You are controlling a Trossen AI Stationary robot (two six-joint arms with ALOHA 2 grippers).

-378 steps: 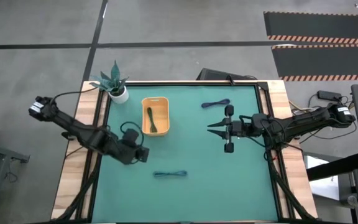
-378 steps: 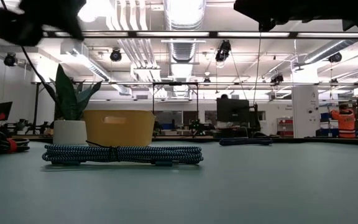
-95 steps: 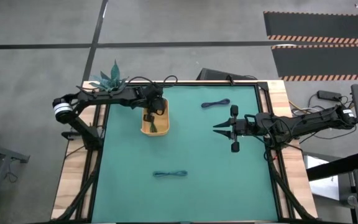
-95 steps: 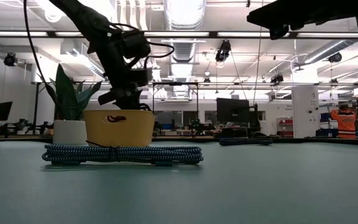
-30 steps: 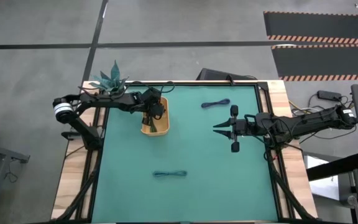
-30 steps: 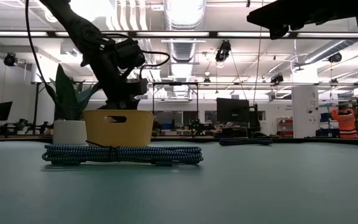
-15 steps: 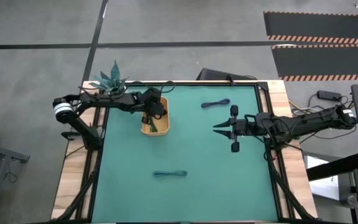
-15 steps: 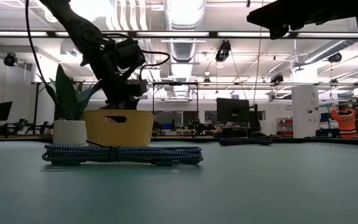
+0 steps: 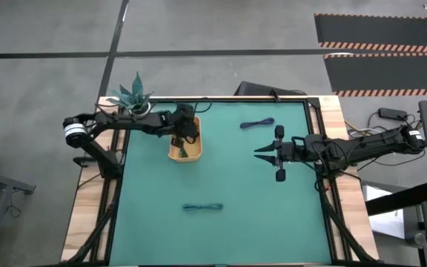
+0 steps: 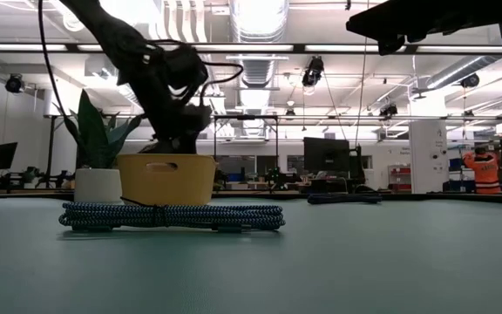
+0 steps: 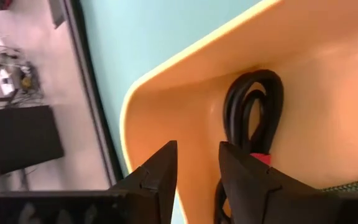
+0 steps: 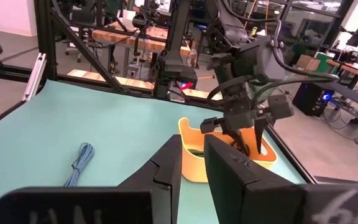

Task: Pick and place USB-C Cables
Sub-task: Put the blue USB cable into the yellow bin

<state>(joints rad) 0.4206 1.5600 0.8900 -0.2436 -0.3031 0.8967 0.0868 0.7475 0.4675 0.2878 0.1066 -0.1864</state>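
The left gripper (image 9: pixel 184 132), fingers apart and empty, hovers over the tray (image 9: pixel 194 153) where the black cable (image 11: pixel 247 118) lies, so next likely comes fetching the teal cable (image 9: pixel 202 208) mid-table.

Open-plan robotics lab: exposed ceiling ducts (image 10: pixel 253 61), strip lights (image 10: pixel 260 17), monitors (image 10: pixel 325 155), hazard-striped floor (image 9: pixel 380 46).

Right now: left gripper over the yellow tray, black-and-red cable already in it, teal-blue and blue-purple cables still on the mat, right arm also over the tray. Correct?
Not the last part. The high view shows the right gripper over open green mat right of centre, well away from the yellow tray. The rest holds: left gripper over the tray, black-and-red cable inside it, teal-blue cable and blue-purple cable on the mat.
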